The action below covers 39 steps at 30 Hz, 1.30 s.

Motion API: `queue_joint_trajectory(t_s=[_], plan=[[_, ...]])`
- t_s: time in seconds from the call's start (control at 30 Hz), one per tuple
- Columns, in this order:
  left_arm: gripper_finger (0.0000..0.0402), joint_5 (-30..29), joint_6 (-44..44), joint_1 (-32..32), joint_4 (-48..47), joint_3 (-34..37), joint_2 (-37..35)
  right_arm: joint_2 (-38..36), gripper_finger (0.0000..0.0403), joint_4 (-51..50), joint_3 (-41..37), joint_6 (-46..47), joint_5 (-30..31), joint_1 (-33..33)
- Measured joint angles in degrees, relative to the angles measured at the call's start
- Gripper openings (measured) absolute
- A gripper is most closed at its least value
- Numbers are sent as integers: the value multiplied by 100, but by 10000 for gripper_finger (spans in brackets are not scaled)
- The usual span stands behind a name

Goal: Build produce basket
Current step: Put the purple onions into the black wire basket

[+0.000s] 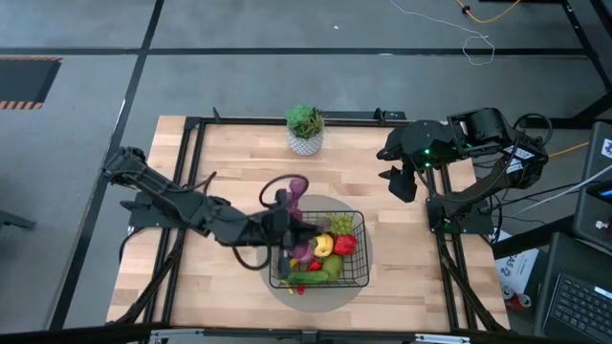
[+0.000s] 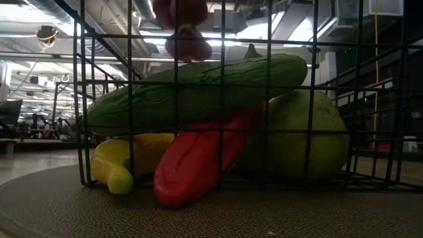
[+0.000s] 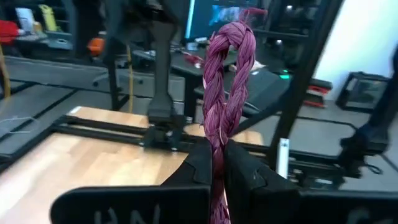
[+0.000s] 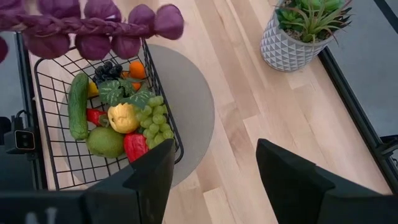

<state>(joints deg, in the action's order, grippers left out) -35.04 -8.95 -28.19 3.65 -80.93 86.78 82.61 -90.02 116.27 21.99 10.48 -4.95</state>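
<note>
The black wire basket (image 1: 356, 272) sits on a round grey mat and holds a cucumber (image 4: 78, 106), pear (image 4: 104, 142), red peppers (image 4: 135, 146), green grapes (image 4: 151, 118), black grapes and an orange. In the low view a banana (image 2: 122, 162) lies under the cucumber (image 2: 198, 89). My left gripper (image 1: 285, 203) is at the basket's far left corner, shut on a purple braided string of bulbs (image 4: 93, 28). The bulbs (image 2: 188, 30) hang over the fruit. My right gripper (image 1: 402, 182) waits open, raised to the right of the basket. My left gripper pinches the purple braid (image 3: 219, 140) between its two fingers, just below the braid's loop (image 3: 230, 68), which stands up above the fingertips. The fingers come in level from the table's left, across the braid. The string of bulbs (image 4: 124, 28) hangs over the basket, lifted clear.
A white pot with a green plant (image 1: 305, 129) stands at the table's far edge, behind the basket. Bare wood (image 4: 261, 124) lies between the mat and the right arm's base. A black frame rail (image 1: 191, 191) runs round the table top.
</note>
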Motion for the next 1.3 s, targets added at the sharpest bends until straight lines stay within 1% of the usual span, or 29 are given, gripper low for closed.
queue_joint_trajectory(t_s=[0.13,0.17,0.27,0.33,0.47,0.6,0.7,0.87,1.0,1.17,1.3], plan=[[4,11,-286,-141,40,0,170,0,226,2,0,0,21,0],[4,11,-308,-165,128,0,215,0,226,0,0,0,125,-2],[4,28,-343,-201,277,0,328,0,226,0,0,1,739,-2],[4,30,-435,-203,281,0,378,0,226,0,0,-38,939,2],[4,26,-610,-144,280,0,405,-9,226,2,0,-315,864,-4],[4,6,-1049,-36,141,0,403,-13,226,0,0,-326,758,-2],[4,-12,-1416,15,153,-2,488,-15,226,0,0,-511,745,0],[5,31,-1758,-49,79,7,602,-15,226,1,0,-758,743,0],[5,-77,-1903,-154,69,7,595,-15,226,1,0,-886,741,0],[5,-37,-1917,-324,-83,7,593,-15,226,0,0,-1028,743,0],[5,-229,-2109,-263,-339,7,593,-15,226,0,0,-1048,743,0]])
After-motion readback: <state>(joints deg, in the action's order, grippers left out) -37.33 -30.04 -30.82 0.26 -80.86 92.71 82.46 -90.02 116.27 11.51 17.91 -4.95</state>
